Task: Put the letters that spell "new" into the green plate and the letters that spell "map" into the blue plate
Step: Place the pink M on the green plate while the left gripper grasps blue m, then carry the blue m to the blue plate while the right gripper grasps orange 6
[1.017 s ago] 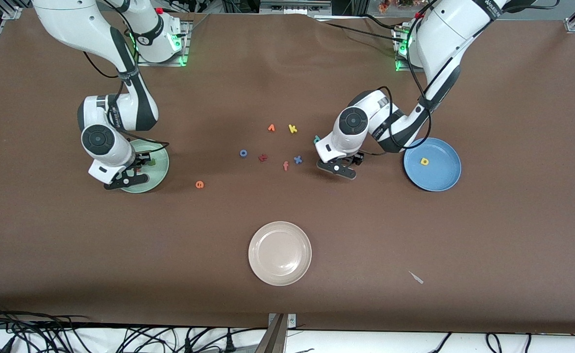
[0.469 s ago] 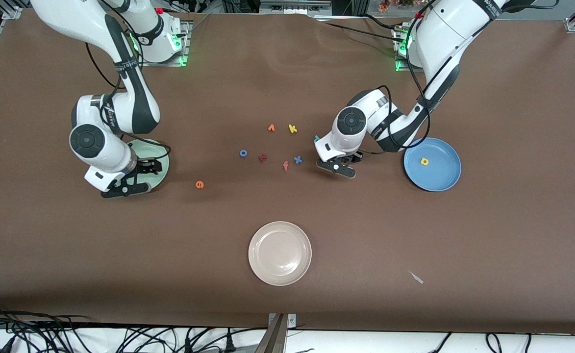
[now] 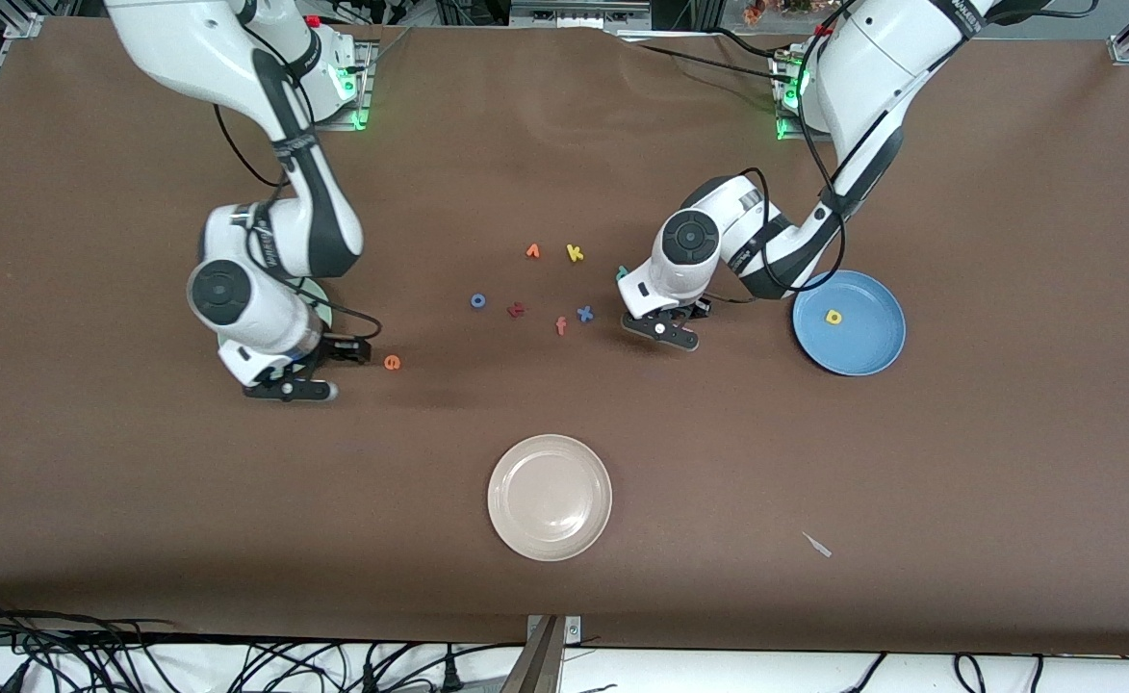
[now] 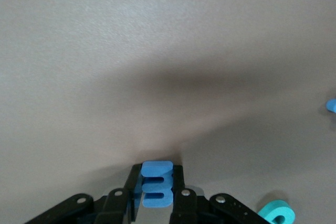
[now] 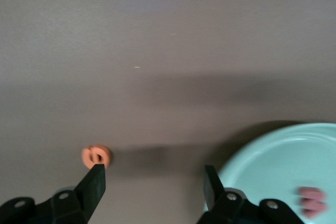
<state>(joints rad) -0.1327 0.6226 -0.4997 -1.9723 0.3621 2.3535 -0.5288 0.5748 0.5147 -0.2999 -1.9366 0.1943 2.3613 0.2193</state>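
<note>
Front view: left tool [image 3: 661, 325] sits low on the table beside the x [image 3: 584, 313]; yellow a [image 3: 833, 317] lies in the blue plate [image 3: 874, 358]. Left wrist view: its jaws pinch the chunky foam m [image 4: 156, 184], p [image 4: 276, 215] nearby. Right wrist view: right tool [image 5: 152, 184] gapes between the e [image 5: 96, 156] and the green plate [image 5: 262, 161] holding the w [image 5: 313, 202], likely lining up on the e

The left tool [image 4: 156, 195] gripped the blue m [image 4: 156, 184] against the tabletop [image 4: 157, 51]; the teal p [image 4: 277, 215] lay near.
</note>
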